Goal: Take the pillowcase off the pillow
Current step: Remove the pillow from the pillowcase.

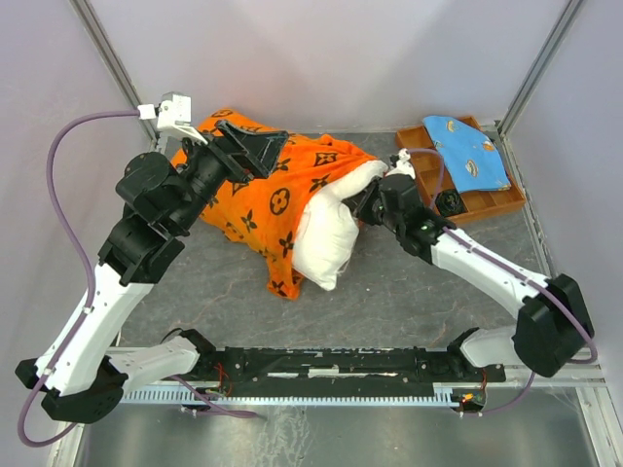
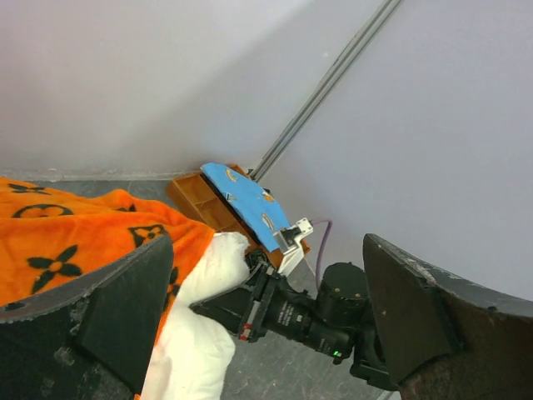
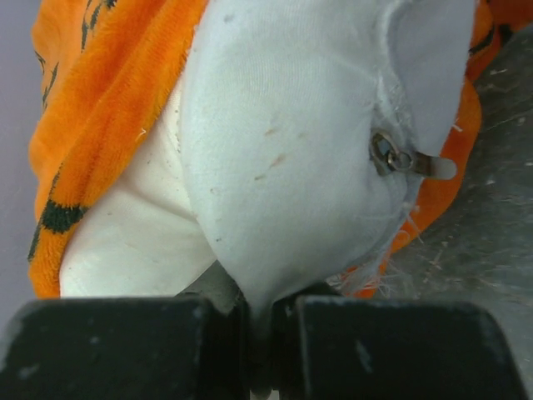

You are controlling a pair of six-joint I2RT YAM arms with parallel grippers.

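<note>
We find right gripper (image 3: pixel 266 315) clamped on the puffy white pillow (image 1: pixel 326 238), evidently anchoring it; left gripper (image 1: pixel 255 148) gapes empty over the orange printed fabric pillowcase (image 1: pixel 261 199).

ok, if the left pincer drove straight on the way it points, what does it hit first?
Probably the pale wall, passing above the plain white puffy pillow that the right pincer pinches. The open left pincer sits above the orange black-printed fabric pillowcase. Depth unclear.
</note>
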